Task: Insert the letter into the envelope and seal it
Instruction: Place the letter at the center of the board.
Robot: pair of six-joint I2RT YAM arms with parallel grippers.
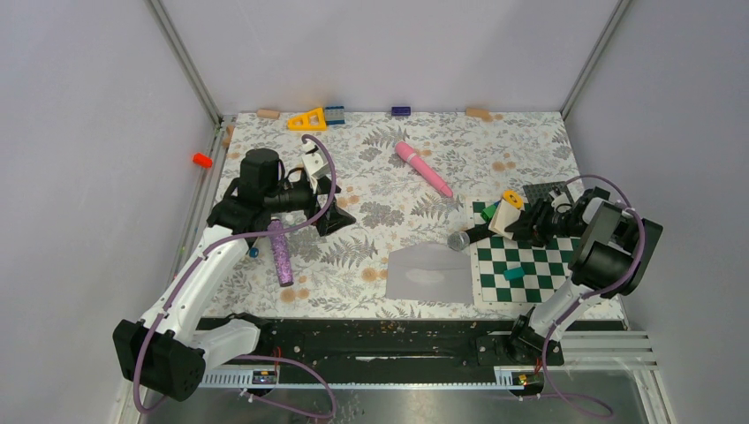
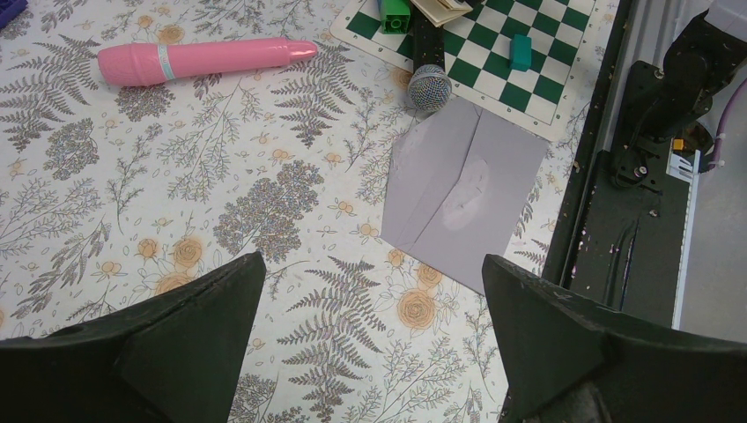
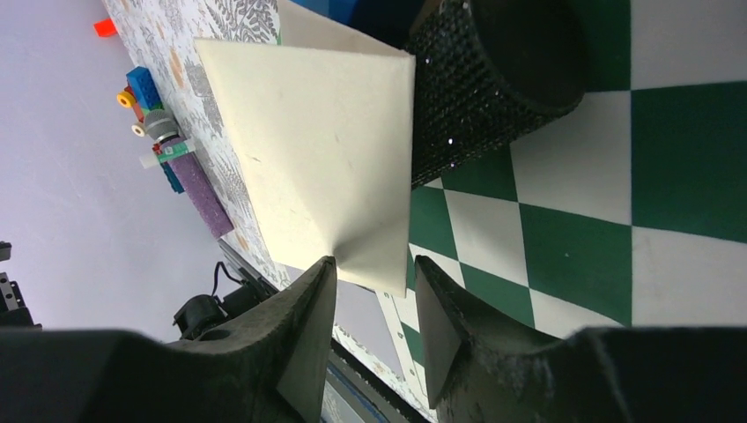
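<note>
Hovering left jaws wide open, right jaws part open at letter's edge, arm (image 1: pixel 609 256) folded back

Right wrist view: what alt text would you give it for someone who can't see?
The right gripper is part open at the lower edge of a cream folded letter, over a green-and-white checkerboard mat. A black glittery cylinder lies behind the letter.

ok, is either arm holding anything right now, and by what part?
Right gripper is part open at the cream letter's edge, holding nothing. Left gripper open, empty.
</note>
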